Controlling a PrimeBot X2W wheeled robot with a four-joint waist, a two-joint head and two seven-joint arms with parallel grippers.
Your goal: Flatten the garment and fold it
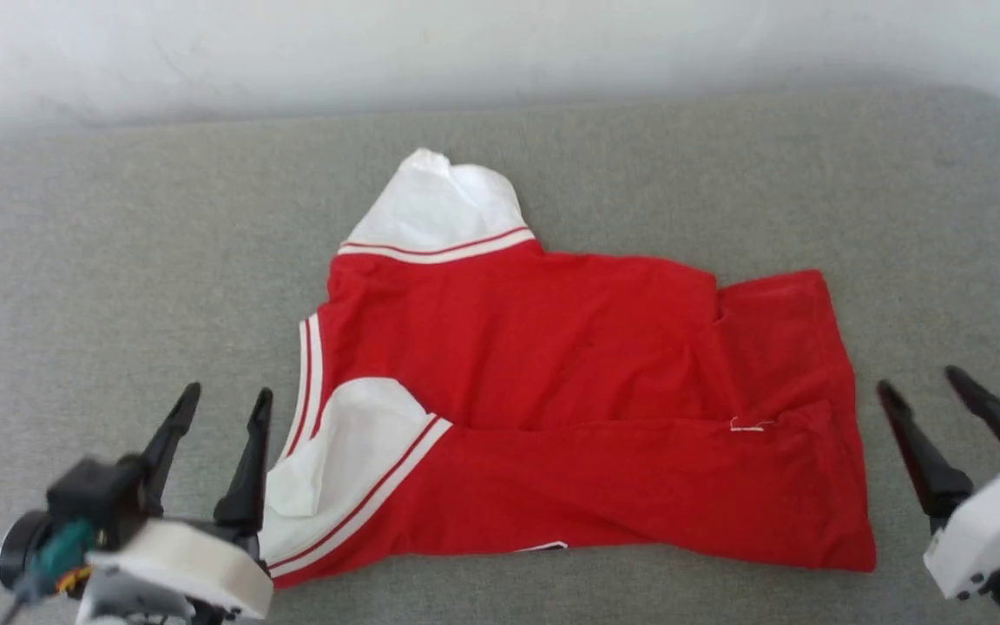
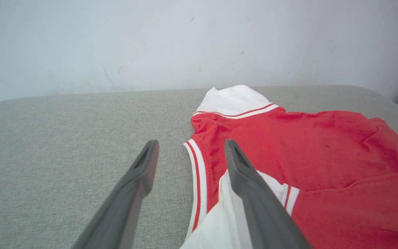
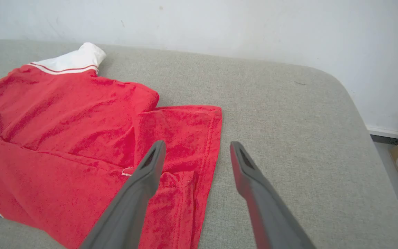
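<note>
**Shirt part-folded, both grippers free**

Shirt (image 1: 569, 373) lies mid-frame on the grey pad (image 1: 118, 260). Its long axis runs L–R across the head view, with collar end and sleeves at frame left and hem (image 1: 843, 391) at frame right. The near long side looks folded up over the body, its edge crossing the lower middle. Near sleeve (image 1: 344, 451) sits on top at lower left. Far sleeve (image 1: 439, 208) sticks out toward frame top.

My read: the 1st lengthwise fold is laid, and the cloth is wrinkled near the hem. The next move prob. calls for bringing in the far side and far sleeve, w/ both ends lifted together so the edge stays straight.

L gripper (image 1: 228, 393) is at lower left, just beside the collar end, jaws wide and holding nothing. R gripper (image 1: 921, 380) is at lower right, just off the hem, also wide and empty.
</note>
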